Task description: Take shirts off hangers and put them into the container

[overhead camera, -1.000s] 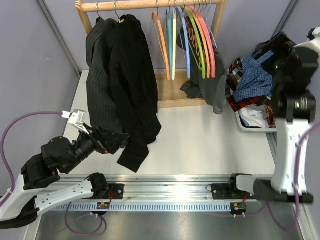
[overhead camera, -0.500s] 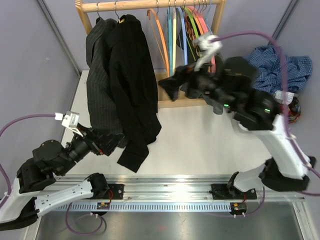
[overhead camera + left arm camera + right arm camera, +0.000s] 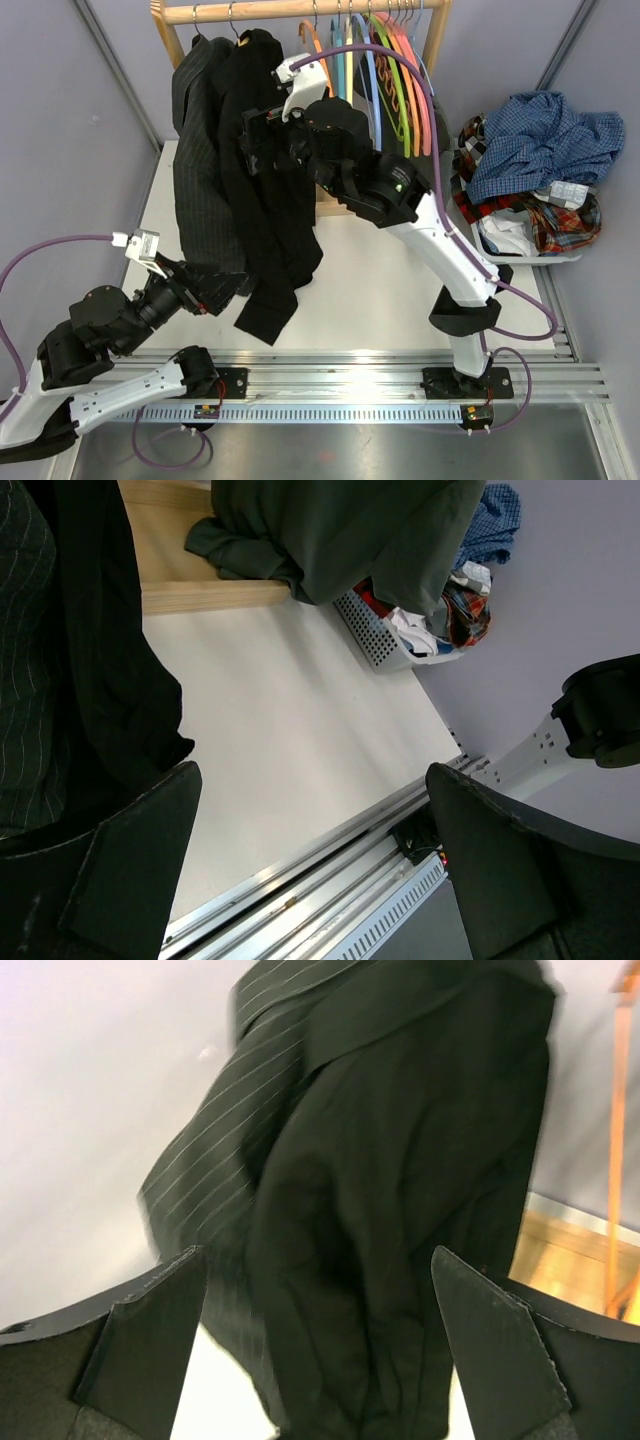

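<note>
Pale desk (image 3: 370, 290), rail (image 3: 300, 10) at the far side — my right fingers (image 3: 140, 1350) gape empty at the black shirt (image 3: 265, 180), to strip it; left fingers (image 3: 130, 870) wide, empty.

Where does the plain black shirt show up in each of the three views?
Top external: the black shirt hangs from the rail, upper left of centre.
Left wrist: the black shirt runs down the left side.
Right wrist: the black shirt fills the centre.
Shared landmark: the pinstriped shirt, directly on its left in all three views.
</note>
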Action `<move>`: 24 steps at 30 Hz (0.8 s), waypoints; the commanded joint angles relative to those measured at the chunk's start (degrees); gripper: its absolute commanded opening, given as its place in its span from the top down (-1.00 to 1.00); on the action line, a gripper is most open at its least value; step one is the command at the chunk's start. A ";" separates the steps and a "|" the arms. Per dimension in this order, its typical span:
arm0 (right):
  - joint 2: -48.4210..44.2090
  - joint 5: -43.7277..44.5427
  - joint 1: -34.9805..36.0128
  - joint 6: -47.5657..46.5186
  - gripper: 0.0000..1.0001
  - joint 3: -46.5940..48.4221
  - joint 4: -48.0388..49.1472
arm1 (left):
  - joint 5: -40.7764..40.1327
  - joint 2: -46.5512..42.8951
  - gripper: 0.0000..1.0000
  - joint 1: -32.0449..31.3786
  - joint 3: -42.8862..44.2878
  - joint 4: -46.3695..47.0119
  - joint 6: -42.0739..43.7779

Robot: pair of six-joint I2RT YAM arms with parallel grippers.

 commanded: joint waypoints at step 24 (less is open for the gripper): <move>16.86 18.54 -1.33 -0.50 -0.79 2.92 32.66 | 0.00 -7.08 -0.98 -0.07 -4.27 1.88 -3.15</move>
